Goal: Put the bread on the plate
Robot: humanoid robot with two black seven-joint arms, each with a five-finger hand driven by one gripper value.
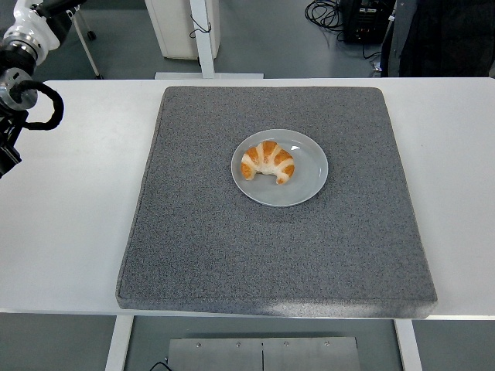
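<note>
We see the bread [267, 161], a golden crescent-shaped roll with pale stripes, lying on the left half of the plate [308, 171]. The plate is round and light grey, and it sits a little above the middle of a large, dark grey, speckled mat [232, 255]. The mat covers most of the white bench [69, 224], leaving bare white strips at the left and right sides. Nothing else lies on the mat, and nothing stands over or beside the plate.

At the upper left corner, part of the robot's left arm [22, 69] comes into view over the bench's left edge, well apart from the plate. We see black and white joint parts and a looped black cable there. We cannot tell how that arm's hand is set, since its fingers do not show clearly, and it has hold of nothing that we can see. The right arm is out of view.

Beyond the bench's far edge we see a grey floor, a white post [203, 39], a chair leg with a caster [85, 35] at the left, and dark equipment with cables [363, 19] at the upper right.
</note>
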